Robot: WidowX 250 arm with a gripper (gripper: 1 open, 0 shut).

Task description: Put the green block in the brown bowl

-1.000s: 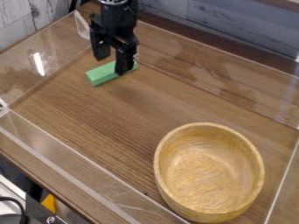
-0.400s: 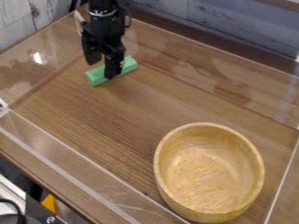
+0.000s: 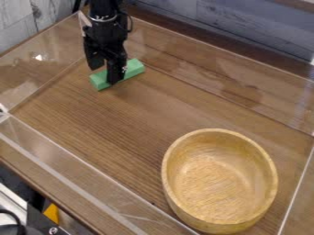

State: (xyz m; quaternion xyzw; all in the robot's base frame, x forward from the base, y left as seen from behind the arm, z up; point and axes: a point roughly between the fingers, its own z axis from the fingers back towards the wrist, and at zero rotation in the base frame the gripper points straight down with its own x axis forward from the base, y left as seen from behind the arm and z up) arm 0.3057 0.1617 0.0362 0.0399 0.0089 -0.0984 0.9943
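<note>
The claw (image 3: 105, 66) covers the middle of the green block (image 3: 130, 71), so contact between its fingers and the block cannot be judged. The arm above runs off the top edge. The brown bowl (image 3: 221, 180) shows its whole rim near the bottom edge

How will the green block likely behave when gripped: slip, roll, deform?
The green block looks flat and rectangular, so it probably won't roll. Its plain matte faces suggest a fair grip. It looks rigid and small, likely light, though the open gripper could nudge it across the smooth wooden table.

A wood-grain table (image 3: 110, 138) carries everything. The green block (image 3: 119, 75) lies flat at eleven o'clock. The brown bowl (image 3: 221, 179) sits at five o'clock.
</note>
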